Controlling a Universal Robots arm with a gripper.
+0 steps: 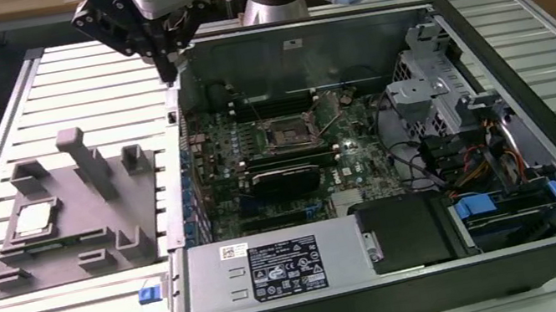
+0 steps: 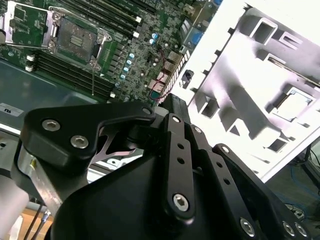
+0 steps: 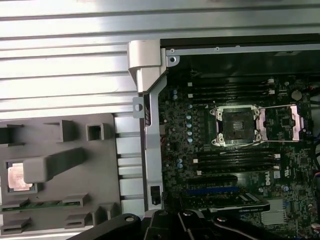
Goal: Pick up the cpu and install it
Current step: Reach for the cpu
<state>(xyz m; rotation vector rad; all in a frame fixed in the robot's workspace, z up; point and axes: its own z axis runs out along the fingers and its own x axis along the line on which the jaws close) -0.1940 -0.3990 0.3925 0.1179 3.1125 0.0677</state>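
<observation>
Item: cpu (image 1: 34,218), flat in a recess of the grey fixture (image 1: 99,237), untouched. End effector (image 1: 169,71) hangs high past the fixture's far corner, at the computer case (image 1: 306,49) rim, jaws apparently closed and empty. Handling advice: open wide, centre over the chip, grip opposite edges level.

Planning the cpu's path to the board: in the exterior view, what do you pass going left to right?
cpu, lying on the grey fixture → open socket → metal drive cage
</observation>
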